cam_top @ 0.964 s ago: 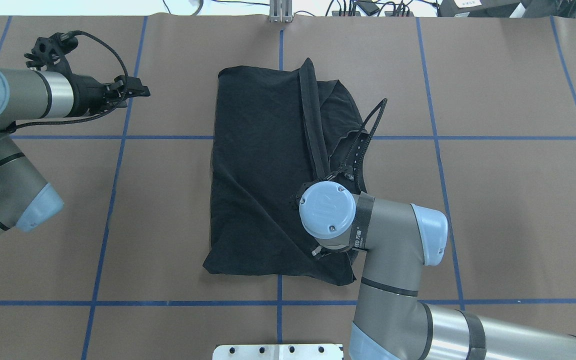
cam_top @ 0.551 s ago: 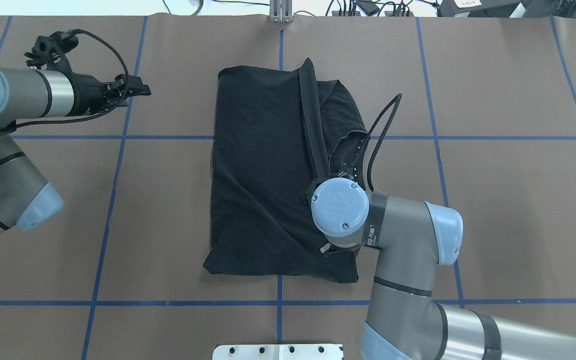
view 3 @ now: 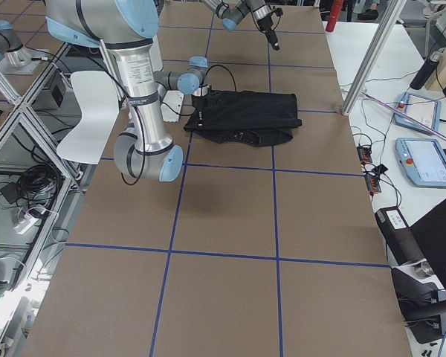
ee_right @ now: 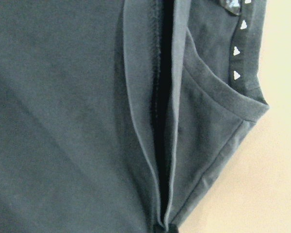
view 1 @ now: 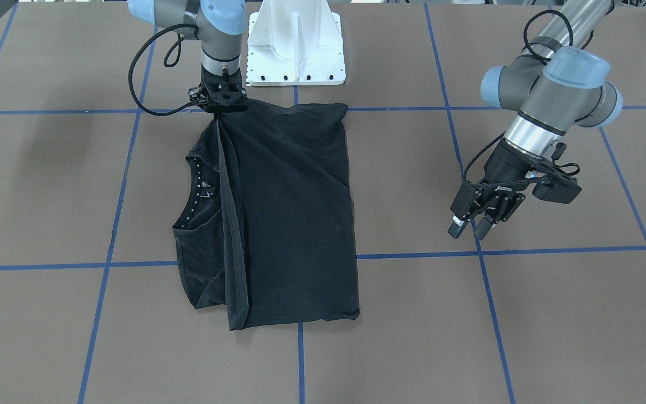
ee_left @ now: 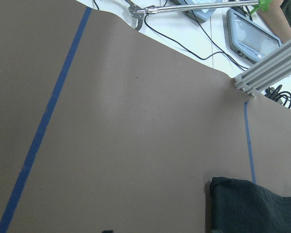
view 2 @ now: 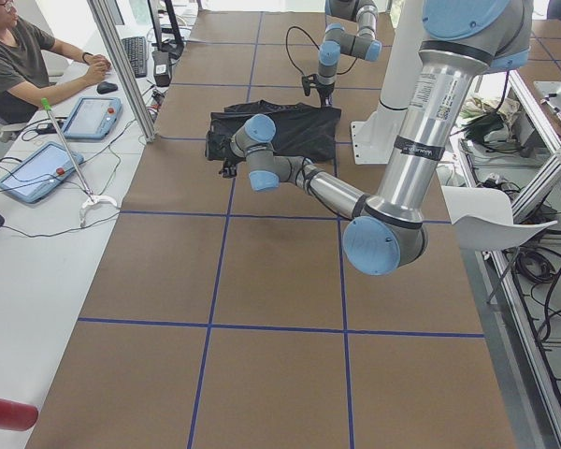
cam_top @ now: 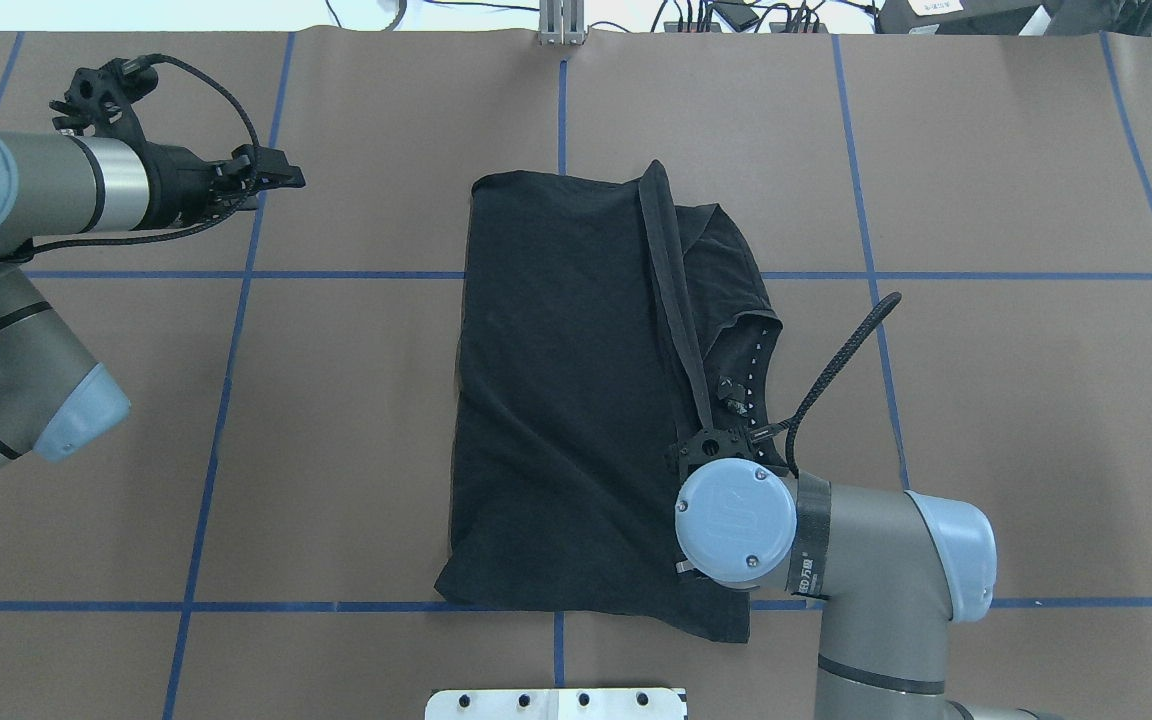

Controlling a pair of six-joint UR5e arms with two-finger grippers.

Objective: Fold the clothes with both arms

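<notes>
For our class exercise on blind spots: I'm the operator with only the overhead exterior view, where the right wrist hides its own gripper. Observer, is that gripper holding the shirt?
Observer: Yes. The front-facing view shows the right gripper pinching a raised ridge of the T-shirt.
Operator: What are those white dots?
Observer: The right wrist view shows small white triangles printed in a row beside the collar.
Operator: Anyone nearby?
Observer: The left side view shows a person seated alongside the table's edge.
</notes>
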